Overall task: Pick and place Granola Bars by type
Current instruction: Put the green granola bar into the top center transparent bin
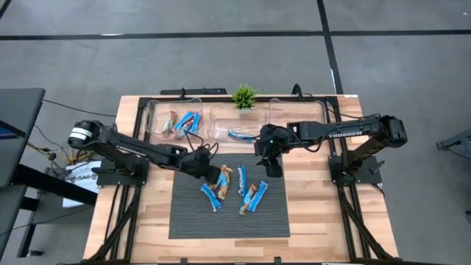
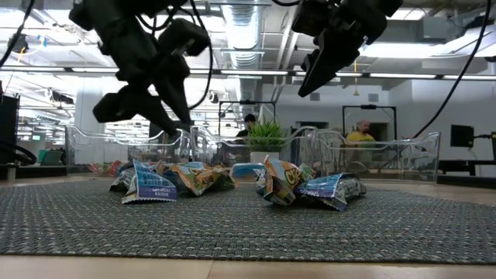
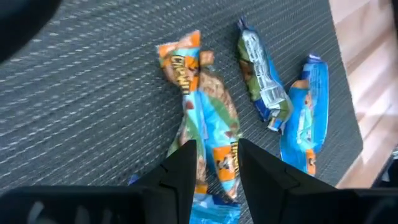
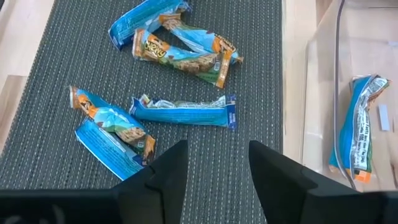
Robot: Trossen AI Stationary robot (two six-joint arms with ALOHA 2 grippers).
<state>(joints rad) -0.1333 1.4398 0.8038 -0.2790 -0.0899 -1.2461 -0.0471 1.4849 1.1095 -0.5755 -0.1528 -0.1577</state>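
The view from above is bright and even, with soft light all over the wooden table (image 1: 309, 213). Only small, faint shadows sit under the arms. In the low view, long ceiling lights (image 2: 248, 74) glow white across the top of the frame, so the arms in front of them look almost black. The mat (image 2: 248, 225) goes blurry at the bottom edge, and the room far behind is soft. In both wrist views, the dark fingers (image 3: 186, 165) at the bottom have clear edges. The shiny wrappers (image 4: 183, 111) catch little white glints.
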